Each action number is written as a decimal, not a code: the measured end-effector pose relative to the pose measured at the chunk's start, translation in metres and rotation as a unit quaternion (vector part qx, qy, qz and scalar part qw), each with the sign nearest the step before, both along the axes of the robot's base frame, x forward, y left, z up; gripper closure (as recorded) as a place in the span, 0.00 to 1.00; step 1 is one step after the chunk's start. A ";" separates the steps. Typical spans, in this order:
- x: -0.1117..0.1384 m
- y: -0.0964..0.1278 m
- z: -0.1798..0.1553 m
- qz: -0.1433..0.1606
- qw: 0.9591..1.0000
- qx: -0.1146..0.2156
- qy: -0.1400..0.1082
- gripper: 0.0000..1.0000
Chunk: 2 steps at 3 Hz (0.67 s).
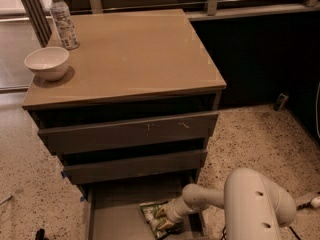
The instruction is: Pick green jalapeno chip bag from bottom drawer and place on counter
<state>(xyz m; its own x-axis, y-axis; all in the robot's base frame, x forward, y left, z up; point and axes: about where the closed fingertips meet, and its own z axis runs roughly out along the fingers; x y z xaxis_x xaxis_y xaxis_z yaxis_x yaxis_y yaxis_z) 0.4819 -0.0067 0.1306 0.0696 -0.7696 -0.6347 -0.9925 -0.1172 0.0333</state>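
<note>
In bottom drawer (119, 215), right side: gripper (171, 225) at green jalapeno chip bag (154, 216) (holding or not, cannot tell).

Green bag (154, 221) in bottom drawer (117, 215), under gripper (169, 221)

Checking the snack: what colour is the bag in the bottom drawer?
Green and white chip bag, camera view; gripper down at it.
</note>
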 end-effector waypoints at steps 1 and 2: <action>0.000 0.000 0.000 0.000 1.000 0.000 0.000 1.00; 0.000 0.000 0.006 0.000 1.000 0.000 0.000 1.00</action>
<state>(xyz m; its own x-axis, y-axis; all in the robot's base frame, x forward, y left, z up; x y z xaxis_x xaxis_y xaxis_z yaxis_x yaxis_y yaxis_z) 0.4818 -0.0066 0.1369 0.0696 -0.7692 -0.6352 -0.9925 -0.1173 0.0334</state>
